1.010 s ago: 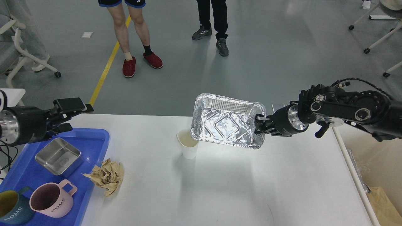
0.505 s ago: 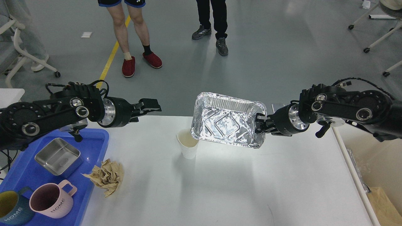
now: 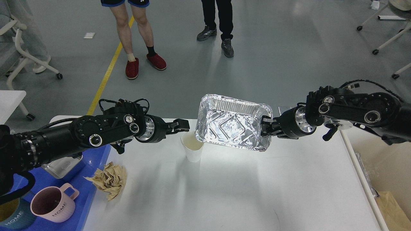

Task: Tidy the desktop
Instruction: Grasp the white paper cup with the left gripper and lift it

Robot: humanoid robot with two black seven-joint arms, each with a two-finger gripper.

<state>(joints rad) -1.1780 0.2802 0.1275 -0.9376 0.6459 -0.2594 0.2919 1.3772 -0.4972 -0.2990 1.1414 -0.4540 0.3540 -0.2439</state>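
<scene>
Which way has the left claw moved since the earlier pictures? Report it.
Yes. The left claw has swept rightward across the desktop, from above the blue tray to just left of the paper cup.

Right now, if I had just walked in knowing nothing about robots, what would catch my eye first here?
The shiny foil tray held up in the air over the far middle of the desktop, gripped at its right rim by the right end effector. Next, the left end effector reaching toward the white paper cup standing under the tray's left edge. Then the crumpled brown paper beside the blue tray.
</scene>
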